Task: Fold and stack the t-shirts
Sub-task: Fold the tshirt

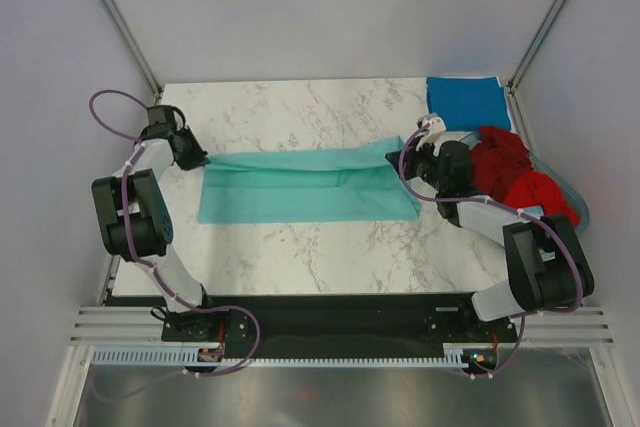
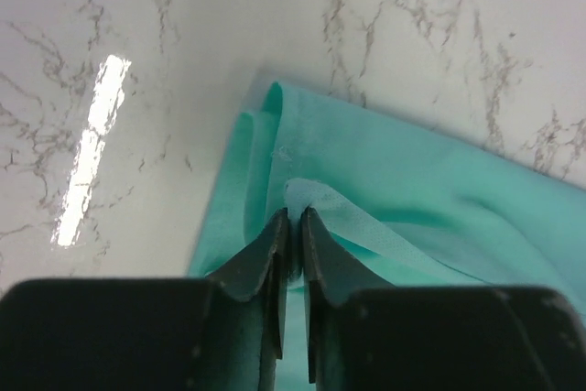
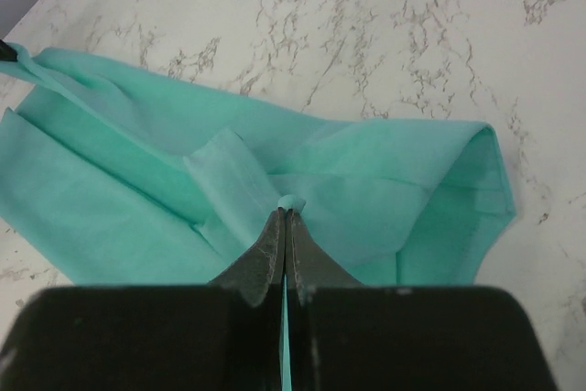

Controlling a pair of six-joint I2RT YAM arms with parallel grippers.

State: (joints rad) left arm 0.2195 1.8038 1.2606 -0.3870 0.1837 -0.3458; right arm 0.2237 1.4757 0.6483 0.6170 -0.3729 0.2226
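The light teal-green t-shirt (image 1: 300,187) lies stretched across the marble table as a long folded band. My left gripper (image 1: 200,159) is at its left end, shut on a pinch of the cloth; in the left wrist view the fingertips (image 2: 296,212) nip a raised fold of the teal t-shirt (image 2: 412,190) with only a slit between them. My right gripper (image 1: 400,157) is at the right end, and in the right wrist view (image 3: 286,212) it is shut tight on a small tuft of the teal t-shirt (image 3: 119,190). A folded blue t-shirt (image 1: 465,102) lies at the back right. Red t-shirts (image 1: 510,172) are heaped behind the right arm.
A translucent blue-grey basket (image 1: 572,197) holds the red heap at the table's right edge. White walls with metal posts close in the back and both sides. Bare marble (image 1: 300,112) lies behind the teal shirt, and more marble (image 1: 320,257) in front.
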